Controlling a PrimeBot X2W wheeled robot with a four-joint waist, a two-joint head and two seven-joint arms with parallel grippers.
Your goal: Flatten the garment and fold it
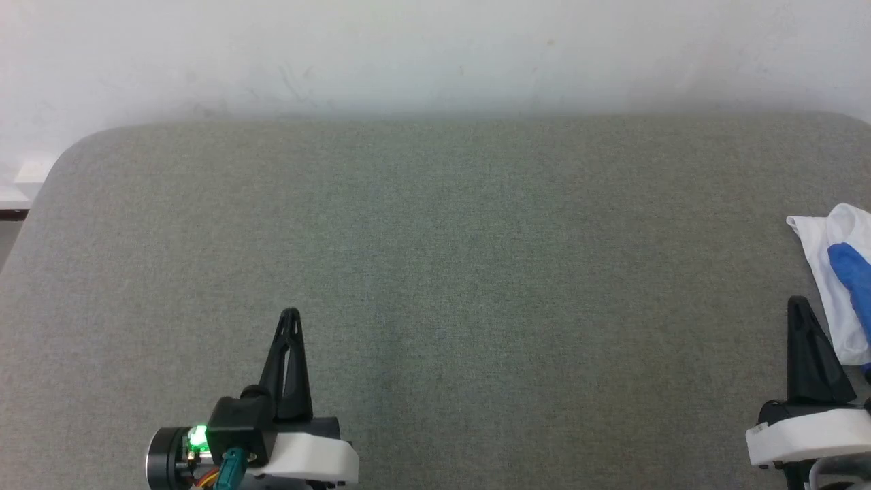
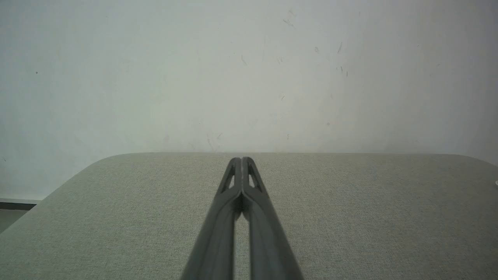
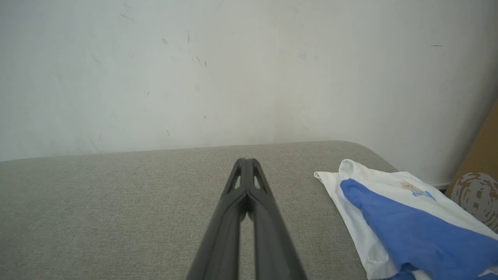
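Observation:
The garment (image 1: 838,286), white with a bright blue sleeve, lies bunched at the right edge of the grey padded table (image 1: 435,272). In the right wrist view the garment (image 3: 404,217) lies right of my fingers, with a small print on its white part. My right gripper (image 1: 798,303) is shut and empty, just left of the garment and apart from it. Its tips meet in the right wrist view as well, right gripper (image 3: 246,160). My left gripper (image 1: 290,312) is shut and empty over the bare table at lower left. Seen from its wrist, the left gripper (image 2: 241,158) has its tips together.
A pale scuffed wall (image 1: 435,54) runs behind the table's far edge. A brown cardboard sheet (image 3: 476,182) with a round print leans beyond the table's right end. The table's rounded left corner (image 1: 75,146) drops to the floor.

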